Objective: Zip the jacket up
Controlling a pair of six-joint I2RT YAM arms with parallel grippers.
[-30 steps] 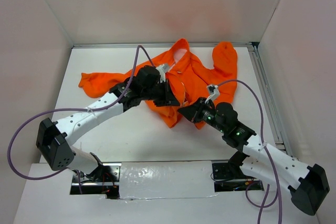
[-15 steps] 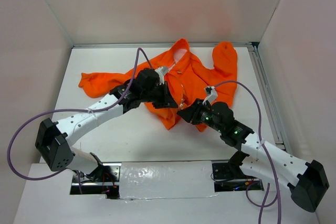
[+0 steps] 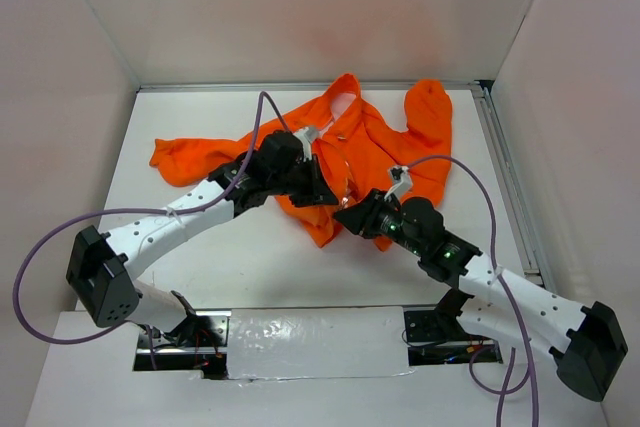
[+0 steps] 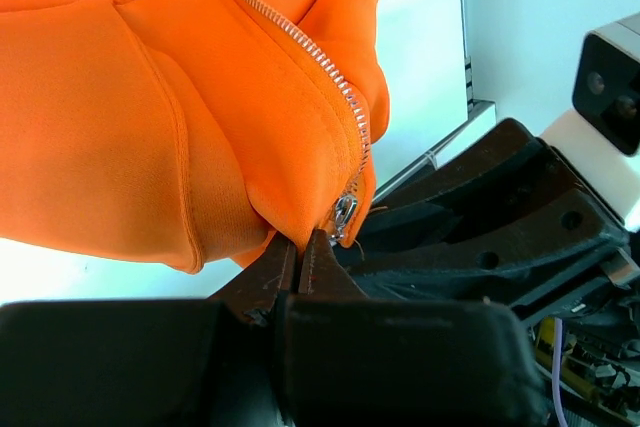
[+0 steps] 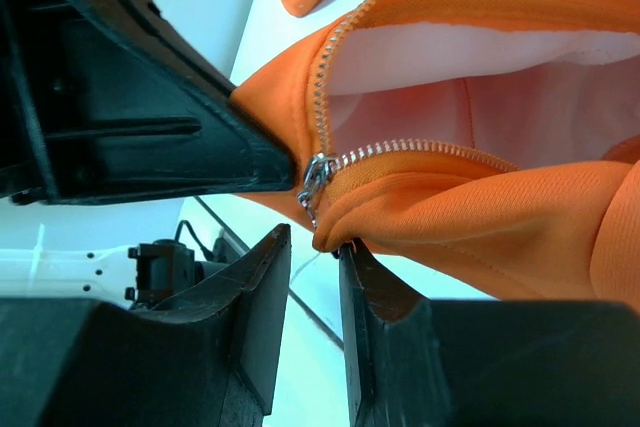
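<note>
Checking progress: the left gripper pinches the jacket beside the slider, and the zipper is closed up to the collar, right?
No. The left gripper does pinch the jacket beside the slider, but the zipper is open: in the right wrist view its halves part right at the slider, baring the pale lining.

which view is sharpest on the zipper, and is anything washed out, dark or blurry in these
Left wrist view: the zipper teeth on the jacket are crisp, while the left hand at the bottom is dark and soft. Right wrist view: zipper sharp too, the pale lining nearly washes out, the right hand is in shadow. Top view: even light, faint shadows, no glare.
</note>
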